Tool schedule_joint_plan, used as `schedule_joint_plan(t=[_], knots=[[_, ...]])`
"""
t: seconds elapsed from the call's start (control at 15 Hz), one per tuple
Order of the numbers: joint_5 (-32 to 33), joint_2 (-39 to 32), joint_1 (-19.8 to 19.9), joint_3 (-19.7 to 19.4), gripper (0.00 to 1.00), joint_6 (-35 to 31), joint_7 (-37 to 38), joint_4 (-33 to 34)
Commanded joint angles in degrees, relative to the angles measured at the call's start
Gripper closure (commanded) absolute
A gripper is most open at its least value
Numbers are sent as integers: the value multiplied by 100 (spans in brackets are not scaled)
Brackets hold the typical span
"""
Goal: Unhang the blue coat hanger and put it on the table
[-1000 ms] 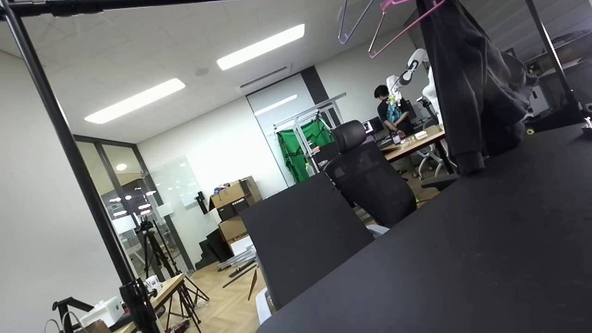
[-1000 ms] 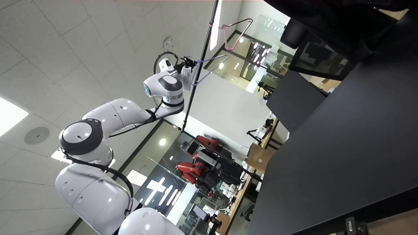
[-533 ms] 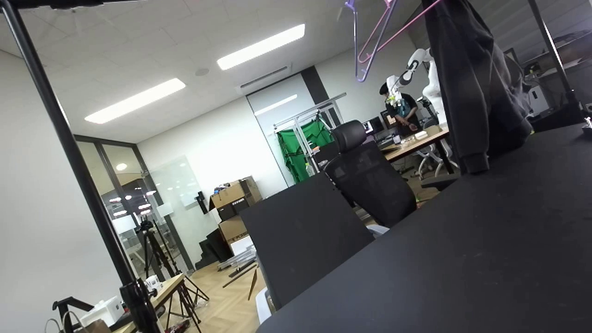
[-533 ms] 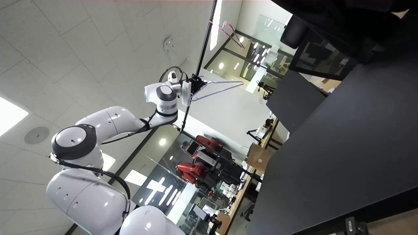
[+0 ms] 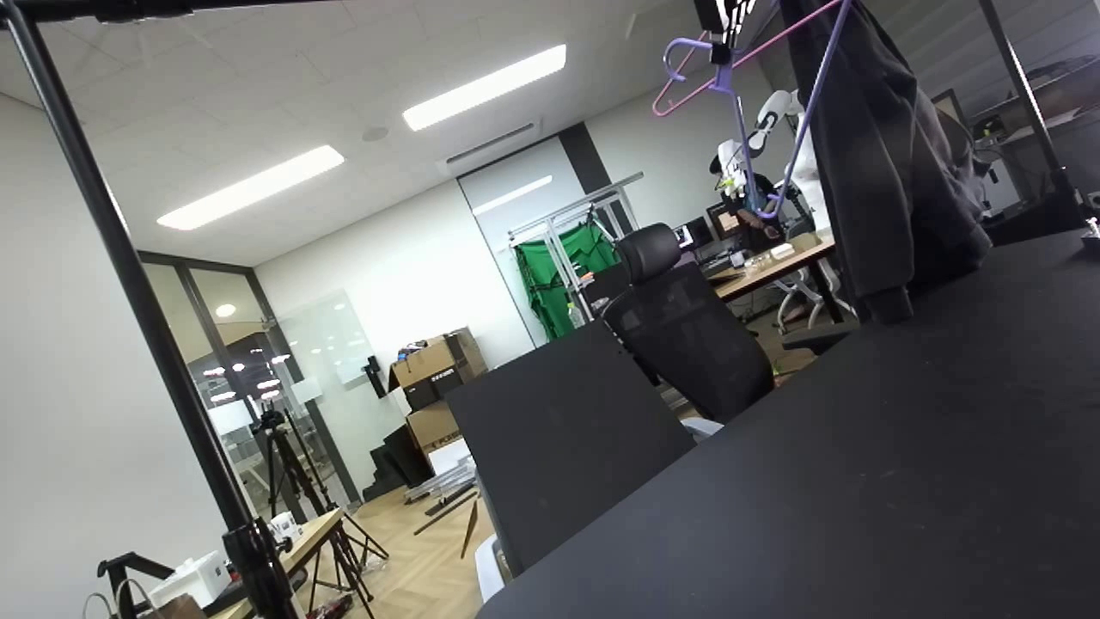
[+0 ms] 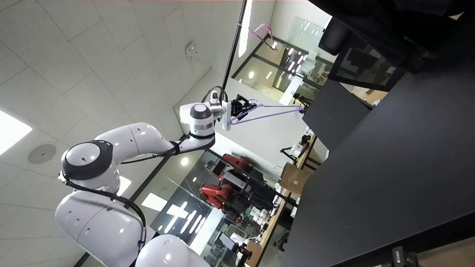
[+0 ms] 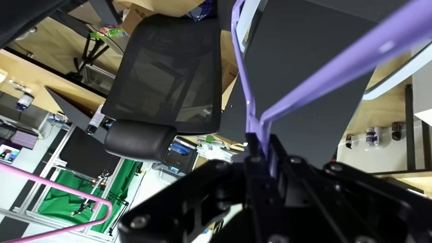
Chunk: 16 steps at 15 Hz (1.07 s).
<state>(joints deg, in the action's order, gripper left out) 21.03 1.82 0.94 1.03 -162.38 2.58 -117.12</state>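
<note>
Wrist view, nearest first: jaws narrow, clamped on the neck of the purple coat hanger (image 7: 319,82), which is held in the air with its long arms splaying away. Judged light and fairly stiff, slim arms perhaps a little springy; the plastic shines, so likely slick. The neck is the sensible hold, balanced between both arms, though those arms give leverage and may twist it in so small a pinch. Contact at the jaws is too dark to read; the hook does not show here, and both arms run out of view. Farther: a dark panel (image 7: 290,44), unidentified; to the left, a pink hanger (image 7: 50,183). In an exterior view the hook looks clear of the rail (image 6: 232,55), the hanger's far tip blending into the background; the worktop (image 6: 389,159) lies to the right, well apart. In an exterior view an arm of the hanger passes in front of a dark garment (image 5: 885,172) and is cut off, as is the rear of the jaws.
</note>
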Motion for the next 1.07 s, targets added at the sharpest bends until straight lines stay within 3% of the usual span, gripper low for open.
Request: schedule_joint_plan(t=[0.0, 0.47, 0.53, 0.8, 1.0], knots=[[28, -17, 12, 0, 92, 1, 1, -6], [36, -1, 13, 1, 92, 10, 1, -6], [36, -1, 13, 1, 98, 10, 1, -6], [1275, -283, 116, -40, 98, -970, 1181, -486], [2801, -702, 42, -316, 98, -1546, 2389, -583]])
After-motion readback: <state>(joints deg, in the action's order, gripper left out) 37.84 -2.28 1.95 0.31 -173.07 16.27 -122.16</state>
